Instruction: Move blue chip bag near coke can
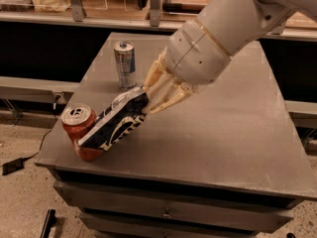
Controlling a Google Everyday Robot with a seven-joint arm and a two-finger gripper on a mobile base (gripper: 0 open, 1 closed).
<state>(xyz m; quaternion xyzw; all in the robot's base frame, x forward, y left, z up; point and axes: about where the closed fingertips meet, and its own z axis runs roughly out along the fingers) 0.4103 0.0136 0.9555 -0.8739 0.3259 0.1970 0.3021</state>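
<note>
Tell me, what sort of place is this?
Probably a lab or test room: grey table with drawers, bare speckled floor. Over the table, the claw releases a blue chip bag against a coke can.
</note>
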